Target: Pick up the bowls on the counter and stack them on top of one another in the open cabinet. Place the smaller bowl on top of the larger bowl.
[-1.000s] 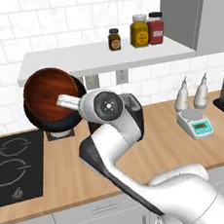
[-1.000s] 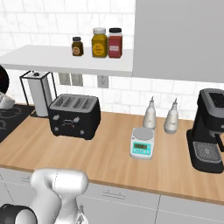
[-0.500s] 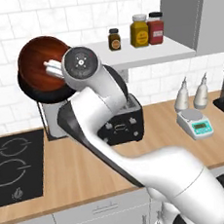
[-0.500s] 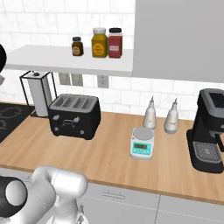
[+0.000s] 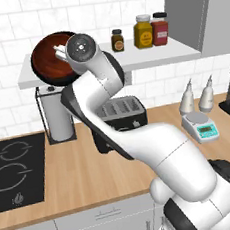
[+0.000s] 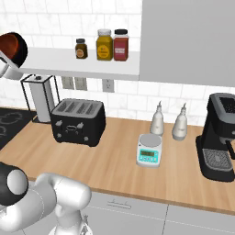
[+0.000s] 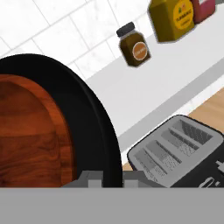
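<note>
A round bowl hangs tilted on edge in front of the left end of the open cabinet, level with the shelf. Its inside is reddish-brown wood with a broad glossy black band around it. I cannot tell whether that band is its own rim or the larger bowl around the smaller bowl. My gripper is shut on the bowl's rim, and in the hand view my gripper sits at the black edge. The right base view has the bowl at the far left.
Three jars stand on the right half of the shelf. Below it, on the counter, stand a paper-towel holder, a black toaster, a kitchen scale, two shakers and a coffee machine. A black stove top lies at the left.
The arm has swung the bowl up from just above the toaster's height to shelf level and a little to the right. The grip has stayed shut.
</note>
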